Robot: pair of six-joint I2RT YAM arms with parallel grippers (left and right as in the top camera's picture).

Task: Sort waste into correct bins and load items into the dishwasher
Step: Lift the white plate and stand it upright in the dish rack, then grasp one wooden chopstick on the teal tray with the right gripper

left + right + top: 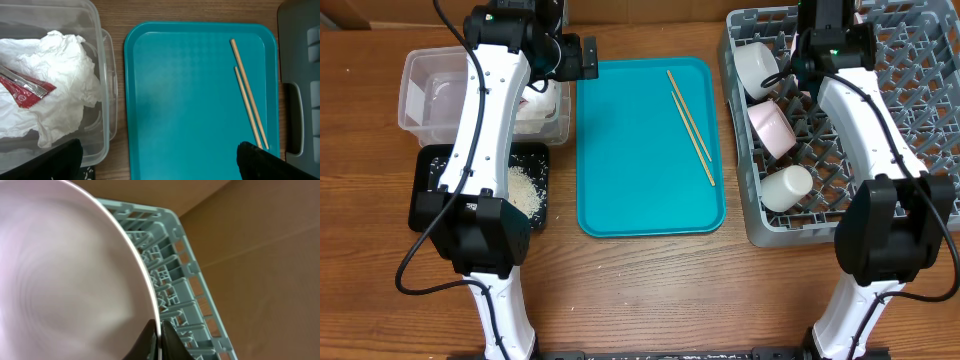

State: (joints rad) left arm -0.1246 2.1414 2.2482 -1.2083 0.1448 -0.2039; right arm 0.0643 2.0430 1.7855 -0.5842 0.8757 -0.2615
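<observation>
My right gripper (pixel 159 331) is shut on the rim of a large pale pink plate (pixel 65 280), held over the grey dish rack (pixel 172 287). In the overhead view this gripper (pixel 817 25) is at the rack's (pixel 920 90) far edge, and the arm hides the plate. My left gripper (pixel 162 162) is open and empty, above the gap between the clear tub (pixel 102 75) and the teal tray (pixel 190 100). The tub holds the crumpled white napkin (pixel 60 75) and the red wrapper (pixel 22 92). Two chopsticks (pixel 247 95) lie on the teal tray. Rice (pixel 527 188) lies in the black tray (pixel 420 190).
The rack's left side holds a white bowl (pixel 757 68), a pink bowl (pixel 772 127) and a white cup (pixel 787 187). The clear tub (pixel 415 70) stands behind the black tray, left of the teal tray (pixel 630 180). My left gripper (pixel 588 58) is at the teal tray's far left corner.
</observation>
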